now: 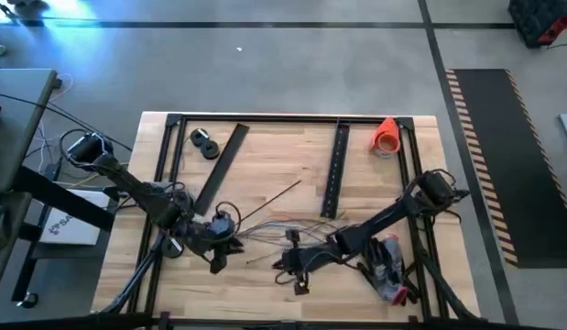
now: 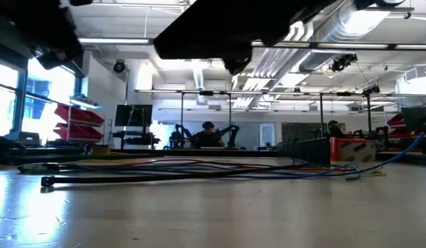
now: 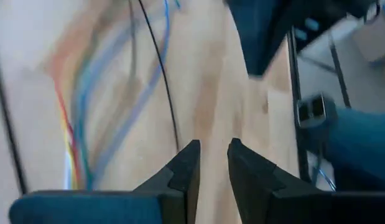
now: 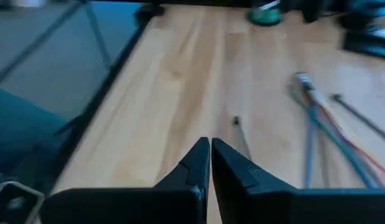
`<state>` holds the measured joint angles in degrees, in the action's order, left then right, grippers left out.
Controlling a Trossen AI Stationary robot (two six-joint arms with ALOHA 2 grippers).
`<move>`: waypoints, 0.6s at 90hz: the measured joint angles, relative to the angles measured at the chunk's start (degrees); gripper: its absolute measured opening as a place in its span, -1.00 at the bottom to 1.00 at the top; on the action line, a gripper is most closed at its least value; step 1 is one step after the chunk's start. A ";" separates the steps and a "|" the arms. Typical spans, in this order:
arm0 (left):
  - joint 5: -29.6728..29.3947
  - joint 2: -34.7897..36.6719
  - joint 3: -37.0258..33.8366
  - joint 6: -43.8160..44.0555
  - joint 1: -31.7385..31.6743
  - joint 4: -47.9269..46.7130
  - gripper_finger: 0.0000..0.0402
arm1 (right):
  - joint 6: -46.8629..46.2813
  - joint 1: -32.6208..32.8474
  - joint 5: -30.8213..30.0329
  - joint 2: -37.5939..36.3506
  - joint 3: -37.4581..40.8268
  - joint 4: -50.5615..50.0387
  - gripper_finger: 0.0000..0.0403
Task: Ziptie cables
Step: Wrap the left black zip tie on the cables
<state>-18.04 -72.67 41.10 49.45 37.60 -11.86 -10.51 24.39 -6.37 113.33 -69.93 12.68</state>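
The cables (image 1: 281, 228) lie slack on the wooden table's middle, a bunch of thin grey, blue and reddish wires; they also show in the low view (image 2: 199, 165) and in both wrist views (image 3: 86, 99) (image 4: 329, 130). My left gripper (image 1: 223, 244) hovers at their left end, its fingers (image 3: 212, 152) a narrow gap apart with bare wood between them. A thin black strand (image 3: 164, 87) runs past one finger's outer side; whether it touches, I cannot tell. My right gripper (image 1: 297, 263) is near the cables' near side, shut (image 4: 209, 149) on nothing that shows.
Two long black perforated strips (image 1: 223, 167) (image 1: 336, 170) lie on the far half of the table. An orange roll (image 1: 387, 136) sits at the far right corner and black round parts (image 1: 205, 142) at the far left. A red and grey object (image 1: 389, 275) lies near the right arm.
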 joint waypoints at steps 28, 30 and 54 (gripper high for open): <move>-7.61 5.68 2.18 -0.31 2.84 2.78 -0.68 | 9.49 -5.38 9.82 15.28 -29.02 -24.88 -0.47; -8.22 6.12 2.24 -0.83 3.00 2.82 -0.68 | 10.00 -5.57 9.77 16.74 -31.50 -27.44 -0.43; -10.93 8.19 2.27 -3.16 3.83 1.31 -0.68 | 13.82 -6.06 6.30 30.71 -53.81 -46.62 -0.17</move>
<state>-28.97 -64.49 43.38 46.29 41.43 -10.55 3.31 18.33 -0.07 144.04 -123.75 -33.95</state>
